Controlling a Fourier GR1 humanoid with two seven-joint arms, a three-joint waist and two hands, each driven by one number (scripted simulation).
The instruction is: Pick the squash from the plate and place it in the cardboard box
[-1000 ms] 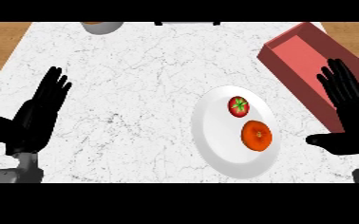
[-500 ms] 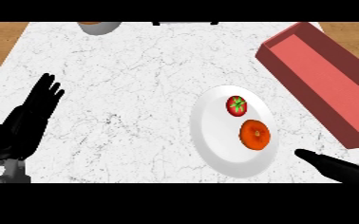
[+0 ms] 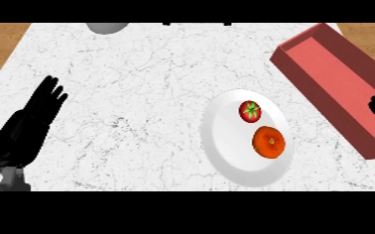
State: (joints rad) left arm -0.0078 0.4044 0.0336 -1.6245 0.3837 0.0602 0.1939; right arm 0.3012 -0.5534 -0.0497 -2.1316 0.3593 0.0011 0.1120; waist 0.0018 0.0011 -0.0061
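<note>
Looking down in the head view: white plate (image 3: 234, 163) near the worktop's (image 3: 147, 79) front edge carries the orange squash (image 3: 269, 142) and, just behind it, a tomato (image 3: 250, 111). Red box (image 3: 333, 79) lies at the right edge. Left hand (image 3: 33, 121) rests open at the left edge — right hand's state cannot be told.

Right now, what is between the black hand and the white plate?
Nothing: the head view shows only bare marble counter between the left hand and the plate.
</note>
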